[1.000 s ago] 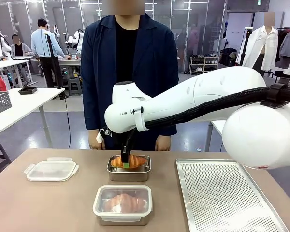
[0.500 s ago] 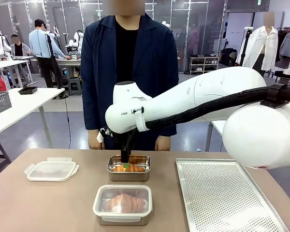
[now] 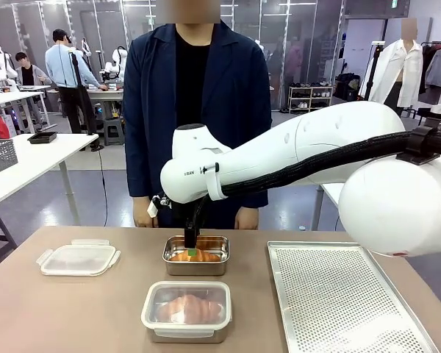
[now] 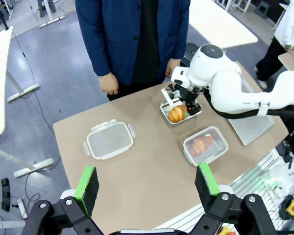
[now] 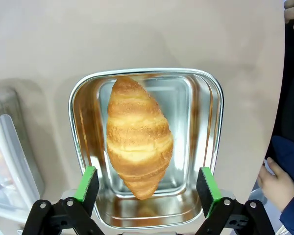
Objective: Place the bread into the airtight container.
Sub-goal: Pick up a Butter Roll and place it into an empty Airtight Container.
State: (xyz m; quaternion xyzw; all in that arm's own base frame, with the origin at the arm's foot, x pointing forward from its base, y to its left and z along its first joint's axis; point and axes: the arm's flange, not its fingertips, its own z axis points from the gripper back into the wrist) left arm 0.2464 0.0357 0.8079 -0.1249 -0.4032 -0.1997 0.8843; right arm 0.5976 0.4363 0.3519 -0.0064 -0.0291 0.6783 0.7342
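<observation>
The tan table (image 3: pixel 73 316) spreads wide, and a person in a dark blue jacket (image 3: pixel 198 110) stands at its far edge, hands (image 3: pixel 142 215) hanging just beyond the tabletop. The right arm (image 3: pixel 294 158) sweeps in from the right and reaches across the middle. On the right side of the table lies a perforated metal tray (image 3: pixel 338 301). Near the left edge rests a clear plastic lid (image 3: pixel 79 259), clips out. At the near middle sits a lidded container (image 3: pixel 187 311) with a croissant sealed inside. Just beyond it is the open steel airtight container (image 5: pixel 206 147), and there's the bread (image 5: pixel 138 136), a golden croissant lying lengthwise in the pan, touching its floor. The right gripper (image 5: pixel 147 185) hangs right over that pan, jaws spread wide apart, green pads either side of the croissant and clear of it. The left gripper (image 4: pixel 147 182) sits high above the near table edge, jaws apart too, nothing between them.
</observation>
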